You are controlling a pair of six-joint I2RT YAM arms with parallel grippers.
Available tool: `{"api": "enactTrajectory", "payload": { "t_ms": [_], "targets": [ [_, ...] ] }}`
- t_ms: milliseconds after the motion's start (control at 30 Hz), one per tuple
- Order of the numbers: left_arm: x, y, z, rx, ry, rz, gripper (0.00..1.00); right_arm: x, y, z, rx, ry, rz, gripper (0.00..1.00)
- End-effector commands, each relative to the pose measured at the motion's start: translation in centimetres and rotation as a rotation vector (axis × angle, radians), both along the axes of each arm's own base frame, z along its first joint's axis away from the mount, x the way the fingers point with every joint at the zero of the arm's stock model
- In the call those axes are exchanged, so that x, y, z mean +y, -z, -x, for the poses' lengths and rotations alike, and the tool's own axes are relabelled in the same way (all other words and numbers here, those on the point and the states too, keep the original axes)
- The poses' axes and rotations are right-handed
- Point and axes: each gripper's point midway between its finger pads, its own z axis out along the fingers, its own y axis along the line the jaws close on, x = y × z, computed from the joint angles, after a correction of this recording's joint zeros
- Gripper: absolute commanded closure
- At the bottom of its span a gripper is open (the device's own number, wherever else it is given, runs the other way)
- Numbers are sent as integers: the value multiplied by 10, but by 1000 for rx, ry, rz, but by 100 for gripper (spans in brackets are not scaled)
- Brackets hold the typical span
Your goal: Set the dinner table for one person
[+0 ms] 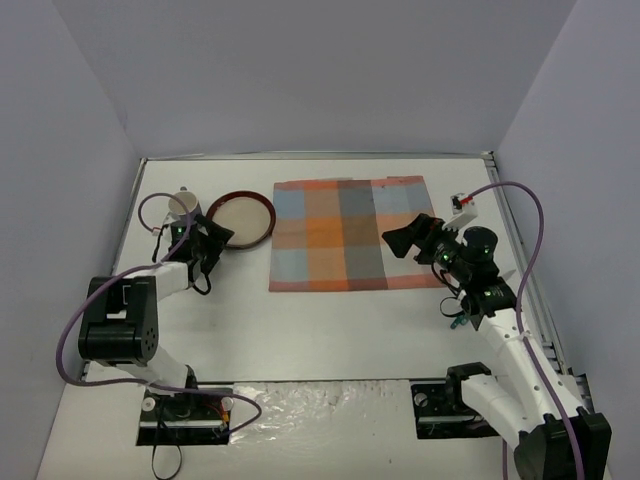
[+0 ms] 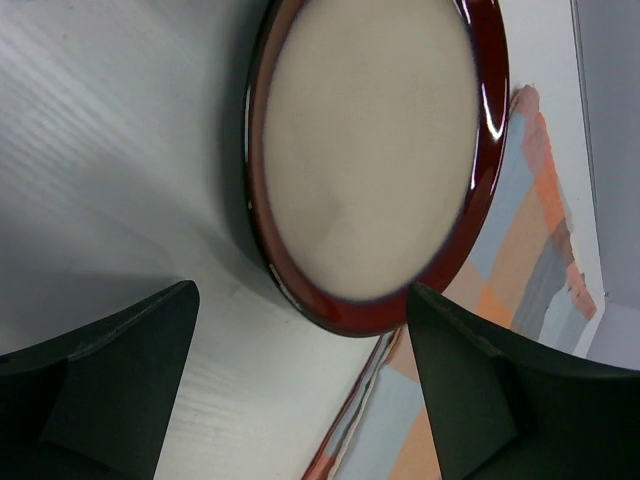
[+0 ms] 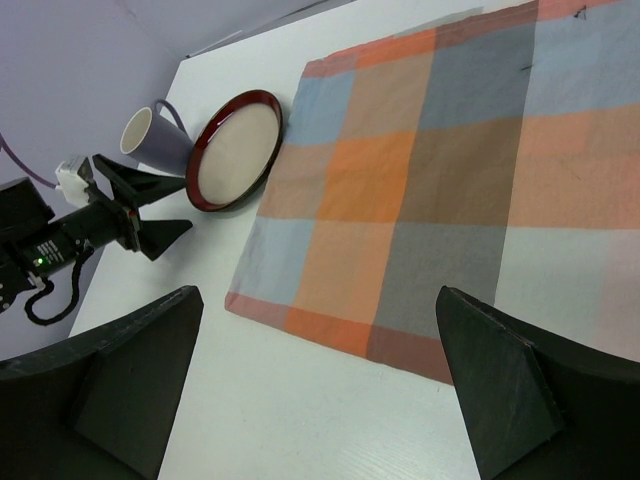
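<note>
The white dinner table carries an orange-and-blue plaid mat at the back middle. A red-rimmed plate with a cream centre lies just left of the mat, touching its edge; it also shows in the left wrist view and in the right wrist view. A grey-purple mug stands left of the plate and shows in the right wrist view. My left gripper is open and empty, its jaws straddling the plate's near edge. My right gripper is open and empty above the mat's right part.
Metal edge rails run along the table's right side. Purple cables loop over both arms. The arm bases sit by black mounts at the near edge, with foil between them. Grey walls enclose the table on three sides.
</note>
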Motion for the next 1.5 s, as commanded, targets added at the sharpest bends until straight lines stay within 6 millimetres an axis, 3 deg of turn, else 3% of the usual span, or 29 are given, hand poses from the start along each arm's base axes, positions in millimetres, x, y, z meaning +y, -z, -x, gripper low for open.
{"api": "enactTrajectory", "payload": {
  "t_ms": [0, 100, 400, 667, 900, 1033, 1167, 1333, 1467],
  "targets": [
    [0, -40, -45, -142, -8, 17, 21, 9, -30, -8, -122, -40, -11, 0],
    [1, -34, -49, -111, -13, 12, 28, 8, -28, -9, -120, -37, -7, 0],
    [5, 0, -38, 12, -33, -4, 45, 8, -27, -13, -122, -27, -8, 0],
    [9, 21, -32, 80, -41, -24, 55, 13, -27, -15, -121, -37, -14, 0],
    [11, 31, -24, 108, -40, -40, 85, 19, -21, -19, -101, -33, -19, 0],
    [11, 29, -22, 109, -36, -48, 99, 34, -22, -18, -100, -60, -42, 0],
    [12, 24, -16, 107, -39, -46, 100, 53, -17, -18, -78, -77, -43, 0],
    [30, -2, -5, 72, -74, -28, 100, 92, -14, -17, -51, -117, -46, 0],
    [34, -36, 5, 16, -81, -15, 100, 132, -13, -18, -6, -149, -85, 0]
  ]
}}
